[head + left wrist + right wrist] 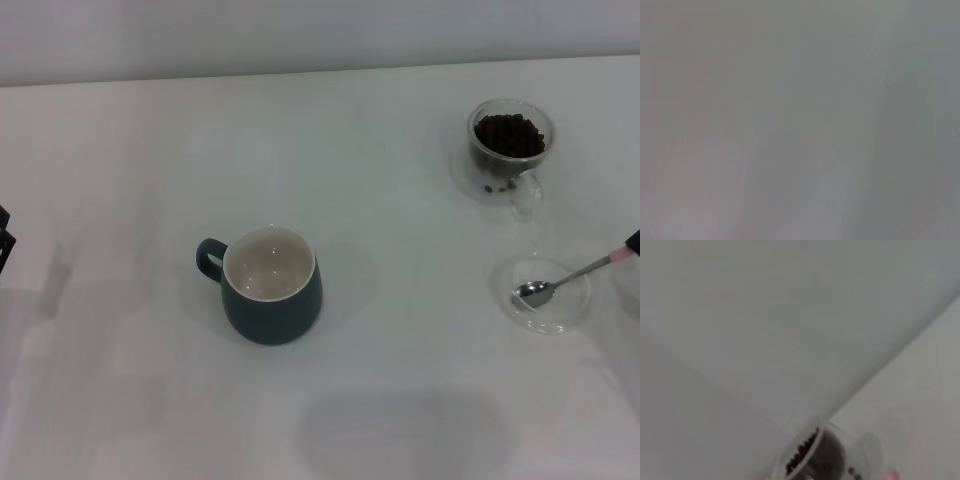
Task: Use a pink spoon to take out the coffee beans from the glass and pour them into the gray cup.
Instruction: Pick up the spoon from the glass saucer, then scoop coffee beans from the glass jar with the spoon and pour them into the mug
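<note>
White table (400,400); pink spoon (560,283) handle cut off at right edge

We see a plain white table (400,400) with no pattern. The gray cup (271,312) is dark blue-gray outside and cream-white inside. The glass (510,150) is clear, and the coffee beans (510,134) in it are dark brown, nearly black. The pink spoon (560,283) has a shiny silver bowl and a pale pink handle end, and lies in a clear dish (545,310).
</note>
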Robot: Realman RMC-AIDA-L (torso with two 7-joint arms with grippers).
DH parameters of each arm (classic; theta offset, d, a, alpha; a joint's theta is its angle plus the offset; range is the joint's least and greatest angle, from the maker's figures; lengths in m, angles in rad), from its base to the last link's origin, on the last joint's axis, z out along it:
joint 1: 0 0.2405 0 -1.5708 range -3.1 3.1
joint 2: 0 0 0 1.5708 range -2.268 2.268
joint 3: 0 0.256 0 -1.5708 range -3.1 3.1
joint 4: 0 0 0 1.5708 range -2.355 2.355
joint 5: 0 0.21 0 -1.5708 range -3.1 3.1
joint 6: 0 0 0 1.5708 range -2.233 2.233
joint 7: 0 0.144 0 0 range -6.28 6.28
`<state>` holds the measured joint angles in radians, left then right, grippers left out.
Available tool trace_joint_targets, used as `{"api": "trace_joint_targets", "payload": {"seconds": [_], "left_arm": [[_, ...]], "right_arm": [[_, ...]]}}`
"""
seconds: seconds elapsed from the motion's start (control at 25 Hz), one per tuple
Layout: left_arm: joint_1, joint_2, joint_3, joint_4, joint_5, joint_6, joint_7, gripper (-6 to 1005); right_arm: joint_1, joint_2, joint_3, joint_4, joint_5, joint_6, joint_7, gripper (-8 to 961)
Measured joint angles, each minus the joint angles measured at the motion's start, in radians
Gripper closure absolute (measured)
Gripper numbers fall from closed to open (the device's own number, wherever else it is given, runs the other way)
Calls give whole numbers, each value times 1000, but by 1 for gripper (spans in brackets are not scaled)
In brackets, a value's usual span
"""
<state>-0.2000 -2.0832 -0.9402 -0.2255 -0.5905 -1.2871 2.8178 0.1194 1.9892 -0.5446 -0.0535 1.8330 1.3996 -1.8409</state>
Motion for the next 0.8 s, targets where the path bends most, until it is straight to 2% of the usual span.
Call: {"api": "trace_joint_targets", "payload": {"seconds": [0.24,0.52,0.68,0.8], "left_arm": [[1,-1,0,0,0,0,0,225],[0,-2,0,0,0,0,0,225],[-1,-1,0,0,0,0,0,224],[-2,-1,0,0,0,0,0,224]], "right_arm": [[-1,-12,7,-24,4,56,11,789],[12,-6,13,-94,11,85,37,810],[42,-4,15,-142,20,126,38,811],[88,-10,15,-164,21,159,41,810]]}}
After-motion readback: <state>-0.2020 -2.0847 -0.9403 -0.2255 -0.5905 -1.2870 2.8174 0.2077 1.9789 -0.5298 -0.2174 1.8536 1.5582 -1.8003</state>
